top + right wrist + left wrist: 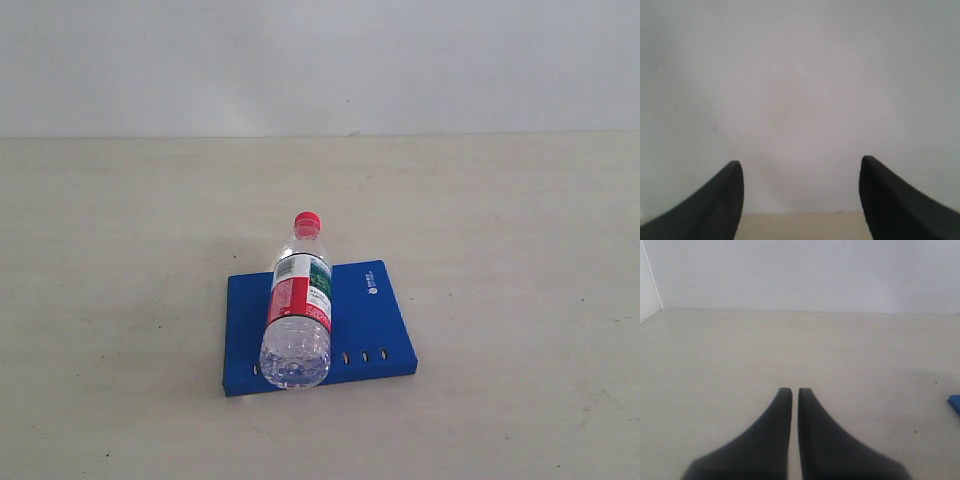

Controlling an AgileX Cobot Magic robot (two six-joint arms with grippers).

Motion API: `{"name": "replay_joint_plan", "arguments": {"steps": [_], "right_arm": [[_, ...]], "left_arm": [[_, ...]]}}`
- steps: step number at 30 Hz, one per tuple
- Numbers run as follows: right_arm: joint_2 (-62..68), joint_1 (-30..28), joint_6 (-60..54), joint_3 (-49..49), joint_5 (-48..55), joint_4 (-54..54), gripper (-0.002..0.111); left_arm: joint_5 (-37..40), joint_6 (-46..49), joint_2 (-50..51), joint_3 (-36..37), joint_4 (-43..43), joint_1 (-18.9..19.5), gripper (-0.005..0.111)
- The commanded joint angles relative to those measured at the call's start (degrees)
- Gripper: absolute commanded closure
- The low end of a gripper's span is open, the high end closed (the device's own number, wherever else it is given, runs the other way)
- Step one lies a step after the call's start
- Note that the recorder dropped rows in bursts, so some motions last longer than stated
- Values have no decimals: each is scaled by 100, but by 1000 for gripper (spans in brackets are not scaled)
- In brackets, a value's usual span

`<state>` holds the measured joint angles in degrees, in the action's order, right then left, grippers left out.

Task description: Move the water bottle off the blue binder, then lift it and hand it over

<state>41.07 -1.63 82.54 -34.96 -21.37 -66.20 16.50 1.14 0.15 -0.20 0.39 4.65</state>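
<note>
L gripper (pixel 791 390): jaws closed to a sliver, nothing held; well apart from blue binder (pixel 370 310), only a corner of it shows in the wrist view.
water bottle (pixel 298 305): lying on its side on binder's left half; red cap (pixel 307 220) past binder's far edge, base overhangs the slotted spine edge.
bottle handling: prob light, thin clear wall dents, round so it rolls, slick. Grab across labelled mid-body, moderate squeeze.
binder handling: stiff, flat on bench (pixel 120 300); pinch an edge once bottle's off.
R gripper (pixel 801 167): jaws wide, empty; faces wall, binder not in its view.
</note>
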Motion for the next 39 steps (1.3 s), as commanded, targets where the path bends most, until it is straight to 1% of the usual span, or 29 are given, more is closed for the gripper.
{"name": "replay_joint_plan", "arguments": {"steps": [1, 3, 5, 7, 8, 10, 11, 12, 13, 14, 16, 17, 18, 19, 20, 22, 23, 24, 25, 27, 28, 30, 32, 33, 36, 37, 39], "right_arm": [[1757, 23, 1536, -1032, -1539, -2080, 51], [2536, 106, 1507, -1620, -1973, -2497, 51], [3135, 317, 1507, -2034, -1922, -2864, 51], [3747, 636, 1624, -2523, -1574, -3375, 51], [3977, 798, 1625, -2758, -1325, -3375, 51], [4502, 1216, 1156, -3108, -781, -3375, 51], [4690, 1415, 750, -3238, -510, -3375, 51], [4961, 1741, -45, -3406, -60, -3375, 51], [5123, 1954, -478, -3481, 326, -3375, 51], [5307, 2234, -753, -3561, 1050, -3375, 51], [5632, 2723, -770, -3697, 2914, -3375, 51], [5780, 2952, -803, -3781, 4010, -3303, 52], [5920, 3134, -1072, -3888, 4920, -2889, 53], [6016, 3257, -1513, -4058, 5602, -2378, 55], [6133, 3312, -2341, -4293, 6073, -1540, 58], [6330, 3311, -4019, -4887, 6785, 490, 64], [6452, 3231, -5004, -5270, 7184, 1682, 66], [6572, 3131, -5912, -5631, 7486, 2728, 66], [6658, 3051, -6568, -5881, 7635, 3639, 66], [6824, 2865, -7471, -6332, 7682, 5235, 66], [6884, 2796, -7884, -6455, 7527, 5906, 66], [7004, 2783, -8391, -6528, 7105, 6664, 66], [7155, 2868, -8718, -6528, 6645, 7014, 66], [7250, 2925, -8806, -6528, 6474, 7045, 62], [7593, 3083, -8718, -6528, 6163, 7036, 40], [7721, 3113, -8639, -6528, 6079, 7022, 36], [7967, 3142, -8420, -6538, 6019, 7029, 36]], "left_arm": [[-18, 26, -15, 20, -39, -21, 102], [-18, 26, -15, 20, -39, -21, 102], [-18, 26, -15, 20, -39, -21, 102], [-18, 26, -15, 20, -39, -21, 102], [-18, 26, -15, 20, -39, -21, 102], [-18, 26, -15, 20, -39, -21, 102], [-18, 26, -15, 20, -39, -21, 102], [-18, 26, -15, 20, -39, -21, 102], [-18, 26, -15, 20, -39, -21, 102], [-18, 26, -15, 20, -39, -21, 102], [-18, 26, -15, 20, -39, -21, 102], [-18, 26, -15, 20, -39, -21, 102], [-18, 26, -15, 20, -39, -21, 102], [-18, 26, -15, 20, -39, -21, 102], [-18, 26, -15, 20, -39, -21, 102], [-18, 26, -15, 20, -39, -21, 102], [-18, 26, -15, 20, -39, -21, 102], [-18, 26, -15, 20, -39, -21, 102], [-18, 26, -15, 20, -39, -21, 102], [-18, 26, -15, 20, -39, -21, 102], [-18, 26, -15, 20, -39, -21, 102], [-18, 26, -15, 20, -39, -21, 102], [-18, 26, -15, 20, -39, -21, 102], [-18, 26, -15, 20, -39, -21, 102], [-18, 26, -15, 20, -39, -21, 102], [-18, 26, -15, 20, -39, -21, 102], [-18, 26, -15, 20, -39, -21, 102]]}}
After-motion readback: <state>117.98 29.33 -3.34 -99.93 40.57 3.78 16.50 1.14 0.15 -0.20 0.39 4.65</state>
